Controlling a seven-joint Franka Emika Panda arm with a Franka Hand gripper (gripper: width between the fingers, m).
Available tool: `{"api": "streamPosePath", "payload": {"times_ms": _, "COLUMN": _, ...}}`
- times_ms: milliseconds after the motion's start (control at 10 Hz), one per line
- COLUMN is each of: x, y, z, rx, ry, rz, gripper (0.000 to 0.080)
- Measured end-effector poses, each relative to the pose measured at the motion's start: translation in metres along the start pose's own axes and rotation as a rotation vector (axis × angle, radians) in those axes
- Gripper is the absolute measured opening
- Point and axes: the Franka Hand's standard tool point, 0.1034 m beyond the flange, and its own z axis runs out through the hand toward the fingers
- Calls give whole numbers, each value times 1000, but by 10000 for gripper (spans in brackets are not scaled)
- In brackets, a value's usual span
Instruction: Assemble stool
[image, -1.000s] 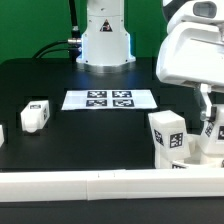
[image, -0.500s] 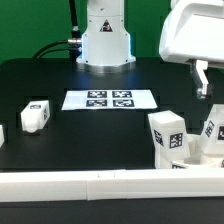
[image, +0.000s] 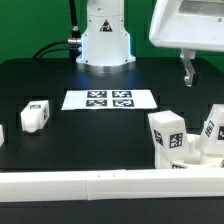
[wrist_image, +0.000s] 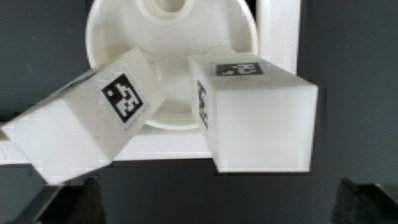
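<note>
The round white stool seat (wrist_image: 169, 40) lies under two tagged white block legs. One leg (wrist_image: 258, 105) stands square on it and the other (wrist_image: 86, 120) leans tilted beside it. In the exterior view these legs (image: 167, 135) (image: 213, 127) sit at the right, and the seat (image: 200, 153) is mostly hidden behind them. My gripper (image: 187, 72) hangs above them, open and empty. Its dark fingertips (wrist_image: 59, 205) stand wide apart in the wrist view. Another loose leg (image: 35, 115) lies at the exterior view's left, and a further one (image: 1, 133) is cut off by the left edge.
The marker board (image: 110, 99) lies flat in the middle of the black table. A long white rail (image: 100, 186) runs along the front edge. The robot base (image: 105, 40) stands at the back.
My gripper has risen and shifted toward the exterior view's left, away from the legs at the right. The legs and the seat have not moved.
</note>
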Motion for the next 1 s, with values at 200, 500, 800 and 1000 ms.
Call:
{"api": "streamPosePath", "payload": {"times_ms": 200, "x": 2, "y": 6, "z": 2, "rx": 27, "ry": -7, "rz": 56, "gripper": 649}}
{"api": "streamPosePath", "payload": {"times_ms": 500, "x": -1, "y": -6, "z": 10, "rx": 91, "ry": -37, "rz": 115, "gripper": 649}}
{"api": "streamPosePath", "payload": {"times_ms": 800, "x": -2, "y": -6, "z": 13, "rx": 42, "ry": -29, "rz": -131, "gripper": 649}}
{"api": "streamPosePath", "payload": {"times_ms": 1000, "x": -2, "y": -11, "z": 12, "rx": 1, "ry": -21, "rz": -417, "gripper": 649}}
